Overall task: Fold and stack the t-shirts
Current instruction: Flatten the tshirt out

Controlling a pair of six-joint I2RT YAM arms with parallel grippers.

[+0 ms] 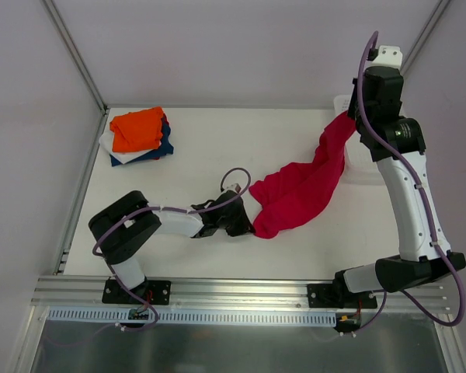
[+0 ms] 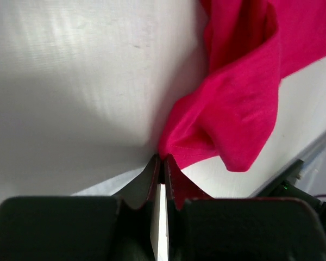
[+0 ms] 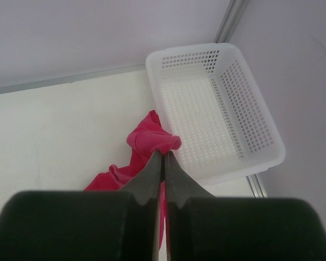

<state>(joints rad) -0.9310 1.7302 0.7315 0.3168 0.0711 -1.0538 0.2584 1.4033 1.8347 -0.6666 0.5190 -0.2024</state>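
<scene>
The crimson t-shirt (image 1: 299, 190) runs as a twisted band across the right half of the tabletop (image 1: 217, 140): its lower end lies crumpled near the middle of the near edge, and its upper end is lifted off the surface toward the far right corner. The left pincer (image 2: 162, 159) is closed on the cloth's hem at that lower end, with only the very tips biting a thin edge. The right pincer (image 3: 164, 155) is closed on a bunched knot of the same shirt, held up just beside the white mesh basket (image 3: 250, 109), which looks empty. The folded t-shirts (image 1: 140, 134), orange on top of white and navy, sit stacked at the far left corner, well apart from all this.

Judging from here, the weak point is the left hold: a pull to spread the shirt could drag the hem out of the tips. The right hold is on a wad, not a clear corner or shoulder, so the cloth may stay twisted and refuse to lie flat. The hanging part could also snag the basket's rim and tug it along
</scene>
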